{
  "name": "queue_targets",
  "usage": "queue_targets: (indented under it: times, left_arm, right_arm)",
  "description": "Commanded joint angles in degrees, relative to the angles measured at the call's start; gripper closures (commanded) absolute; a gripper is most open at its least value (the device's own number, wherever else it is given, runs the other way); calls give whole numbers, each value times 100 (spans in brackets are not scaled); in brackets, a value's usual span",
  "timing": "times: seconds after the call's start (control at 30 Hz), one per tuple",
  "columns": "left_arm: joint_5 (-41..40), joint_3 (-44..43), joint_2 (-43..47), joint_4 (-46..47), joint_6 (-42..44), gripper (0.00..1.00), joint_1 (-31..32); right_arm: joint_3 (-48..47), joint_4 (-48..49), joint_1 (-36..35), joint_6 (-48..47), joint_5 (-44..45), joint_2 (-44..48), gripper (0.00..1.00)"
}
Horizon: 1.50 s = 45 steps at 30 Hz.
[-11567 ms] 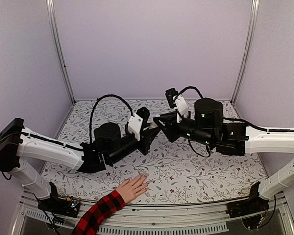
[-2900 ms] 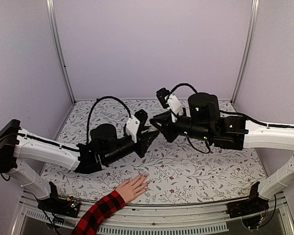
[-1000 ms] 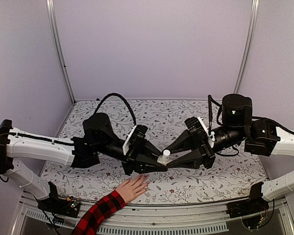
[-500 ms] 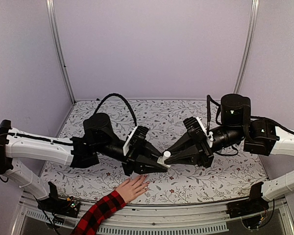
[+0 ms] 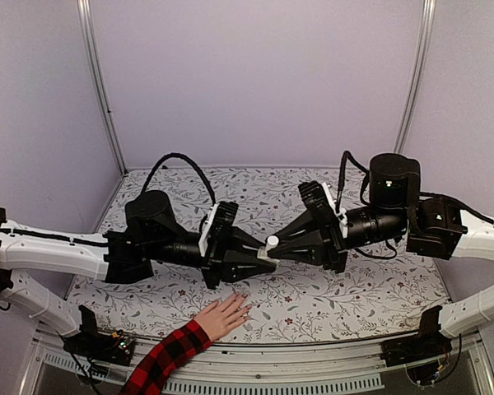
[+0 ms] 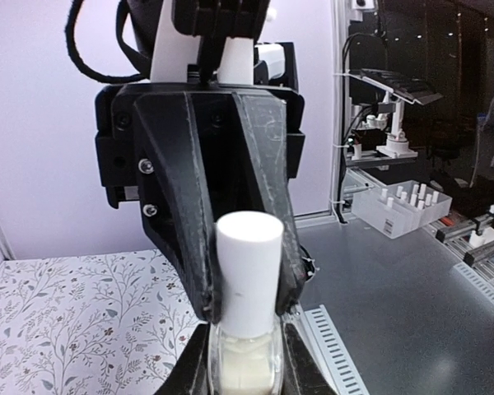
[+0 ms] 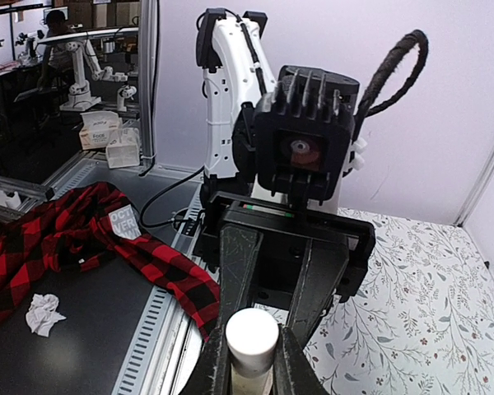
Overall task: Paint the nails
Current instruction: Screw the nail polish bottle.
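Nails (image 5: 244,299), tiny and pale at the tips of a light-skinned human hand (image 5: 224,316) in a red-and-black plaid sleeve (image 5: 166,355), lie flat at the near edge of the floral-printed bench (image 5: 354,300) (too small in the top view to tell whether any carry polish). Just beyond the hand and raised off the bench, the two arms meet tip to tip. The left fingers (image 7: 237,271) are closed on the body of a small clear glass bottle (image 6: 245,366) of pale polish. The right fingers (image 6: 181,197) are pinched narrow around its white cylindrical cap (image 6: 249,267). The step in hand looks to be the uncapping, with nothing on its way to the hand yet. The next move calls for the right wrist to twist the cap while the left holds the bottle firm. A straight pull along the bottle's axis should then draw the brush (presumably fixed under the cap) out clean, before a careful descent to the first nail.
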<state>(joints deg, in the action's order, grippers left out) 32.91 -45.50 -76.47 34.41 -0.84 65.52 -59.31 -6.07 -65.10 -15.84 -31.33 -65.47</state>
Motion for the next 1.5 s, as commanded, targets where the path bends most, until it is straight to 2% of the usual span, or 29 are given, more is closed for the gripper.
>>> queue_targets:
  times: [0.0, 0.27, 0.63, 0.87, 1.0, 1.17, 1.33, 1.47]
  left_arm:
    - [-779, 34, 277, 556, 40, 100, -100]
    - [-1811, 179, 367, 756, 32, 100, -100]
    - [-4059, 339, 37, 1304, -148, 100, -100]
    - [-4804, 192, -402, 1440, -224, 100, -82]
    - [-4981, 113, -520, 1267, -217, 100, -80]
    - [-4676, 318, -328, 1179, -219, 100, -119]
    - [-4243, 426, -136, 1009, -180, 100, -168]
    - [-4036, 427, -83, 786, -153, 100, -177]
  right_arm:
    - [124, -62, -20, 270, 293, -127, 100]
    - [170, 189, -20, 583, 950, -223, 100]
    - [275, 905, -20, 1353, 2610, -673, 100]
    - [342, 1242, -20, 1829, 3337, -1132, 100]
    - [328, 1189, -22, 1890, 3385, -1333, 99]
    - [490, 1207, -21, 1918, 3578, -1088, 91]
    - [526, 1097, -11, 1869, 3572, -872, 64]
    - [538, 994, -11, 1859, 3627, -659, 51]
